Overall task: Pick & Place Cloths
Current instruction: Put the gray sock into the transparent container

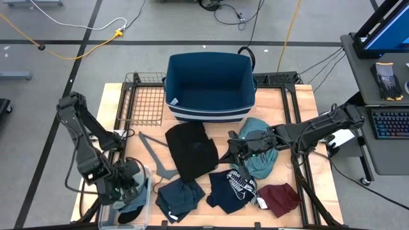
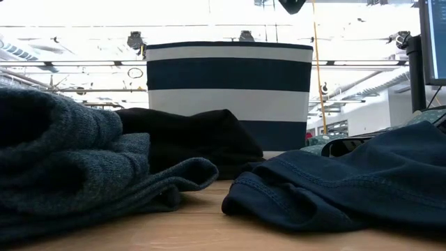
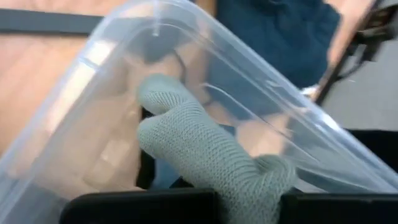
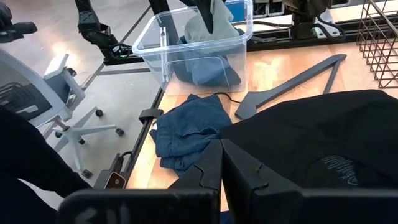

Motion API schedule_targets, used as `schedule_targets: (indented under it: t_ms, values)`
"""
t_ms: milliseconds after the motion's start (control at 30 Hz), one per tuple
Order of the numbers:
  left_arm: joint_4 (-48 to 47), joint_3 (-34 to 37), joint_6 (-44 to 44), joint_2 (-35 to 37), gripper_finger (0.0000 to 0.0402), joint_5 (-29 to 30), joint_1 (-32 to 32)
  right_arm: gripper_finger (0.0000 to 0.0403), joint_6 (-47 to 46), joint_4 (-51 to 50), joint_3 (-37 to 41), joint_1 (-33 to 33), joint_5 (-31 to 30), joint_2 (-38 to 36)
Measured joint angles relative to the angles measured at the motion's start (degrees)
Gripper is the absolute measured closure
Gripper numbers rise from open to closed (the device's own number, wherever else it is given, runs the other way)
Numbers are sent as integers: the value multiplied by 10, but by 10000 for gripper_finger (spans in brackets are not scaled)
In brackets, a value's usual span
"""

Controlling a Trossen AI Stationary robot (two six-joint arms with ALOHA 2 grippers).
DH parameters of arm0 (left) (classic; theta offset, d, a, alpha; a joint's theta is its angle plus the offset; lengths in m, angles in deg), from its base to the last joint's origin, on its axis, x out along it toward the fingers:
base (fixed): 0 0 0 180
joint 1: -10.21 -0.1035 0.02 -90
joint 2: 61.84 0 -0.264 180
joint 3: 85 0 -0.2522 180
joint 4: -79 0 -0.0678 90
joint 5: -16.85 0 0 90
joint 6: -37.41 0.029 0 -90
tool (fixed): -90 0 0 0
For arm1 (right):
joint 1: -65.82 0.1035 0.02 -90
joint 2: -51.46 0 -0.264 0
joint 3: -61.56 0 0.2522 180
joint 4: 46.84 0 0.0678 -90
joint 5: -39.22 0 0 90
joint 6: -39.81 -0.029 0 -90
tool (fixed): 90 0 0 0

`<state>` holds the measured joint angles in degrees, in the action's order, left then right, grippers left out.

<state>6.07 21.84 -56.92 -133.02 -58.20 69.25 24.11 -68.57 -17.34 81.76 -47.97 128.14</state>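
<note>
You are early in the job: your left end effector (image 4: 205,15) is closed on a pale green cloth (image 3: 205,146) over the clear plastic bin (image 1: 146,204), which already holds something blue. The striped navy basket (image 1: 209,86) looks empty. Black (image 1: 190,150), dark teal (image 1: 179,197), navy printed (image 1: 231,188), maroon (image 1: 280,198) and teal checked (image 1: 259,145) cloths lie on the worktop (image 1: 115,108). Your right end effector (image 1: 235,150), closed and empty, hovers above them.

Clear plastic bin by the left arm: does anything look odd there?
Yes. The left gripper, shut on a pale green cloth, is over the clear bin, not the striped basket, which looks empty.
</note>
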Motion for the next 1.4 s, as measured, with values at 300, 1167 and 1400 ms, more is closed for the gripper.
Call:
schedule_targets:
  t_ms: [300,1167,1400]
  values:
    - [-29,0,-28,-51,400,45,4,403,-1,0,0,-3,0,0]
    - [-22,0,-343,-30,396,90,4,403,-14,4,0,-3,0,0]
    - [-34,0,-340,-24,396,76,1,403,-13,4,0,-3,-1,0]
